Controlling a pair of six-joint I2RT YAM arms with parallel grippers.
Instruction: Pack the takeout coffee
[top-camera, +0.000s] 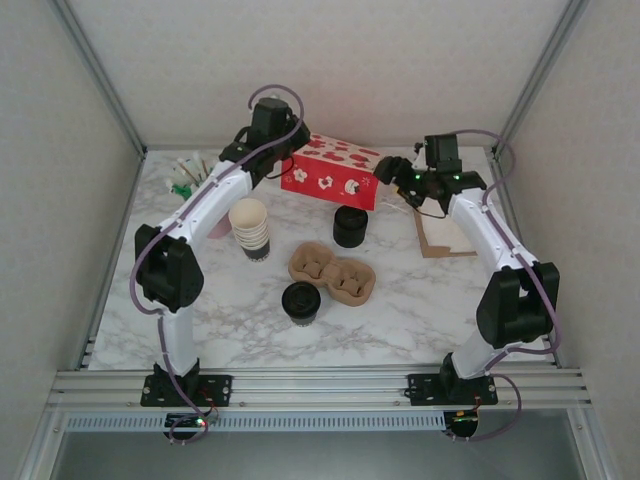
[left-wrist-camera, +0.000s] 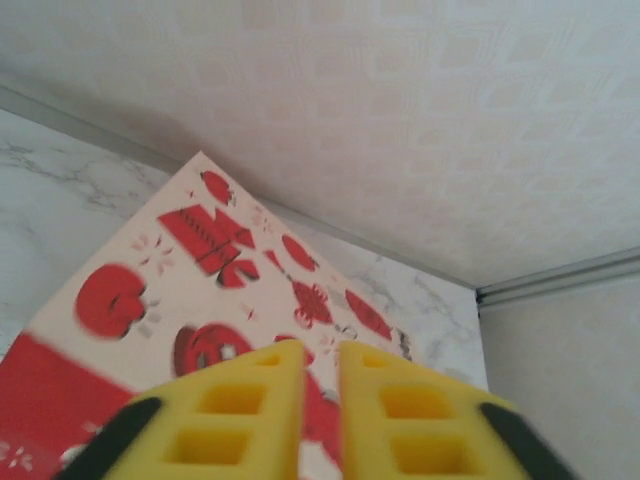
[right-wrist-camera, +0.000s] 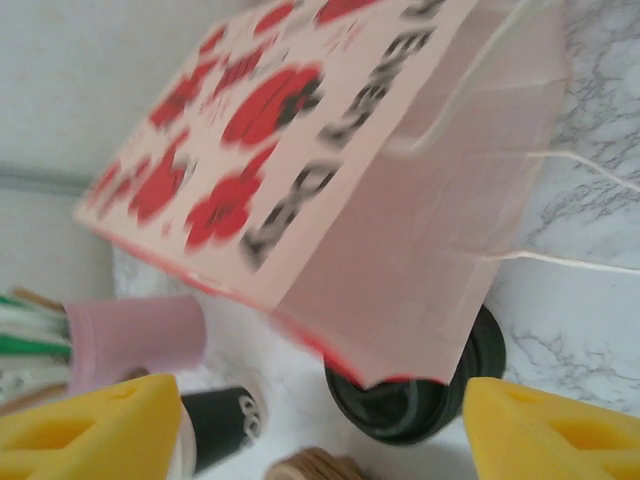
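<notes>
The takeout coffee (top-camera: 301, 302), black lid on, stands toward the front of the marble table (top-camera: 420, 310). It is just beside the near-left end of the cardboard cup carrier (top-camera: 332, 272) and well apart from both grippers. At the back of the table we see the red-and-pink flowered paper bag (top-camera: 330, 172) tipped at an angle, with an arm at either end. The left gripper (top-camera: 283, 165) is at the bag's left end. In its wrist view the yellow fingers (left-wrist-camera: 250, 410) stand a slit apart over the printed side, and we cannot tell whether they pinch anything. The right gripper (top-camera: 393, 175) is at the bag's right end, its jaws spread wide with nothing between them, the bag's plain side and string handles ahead. Between bag and carrier sits a squat stack of black lids (top-camera: 350, 226). A stack of lidless cups (top-camera: 250, 228) stands to the left, a pink holder of stirrers (top-camera: 185, 178) sits in the far-left corner, and a brown paper piece (top-camera: 445, 238) lies beneath the right arm.
</notes>
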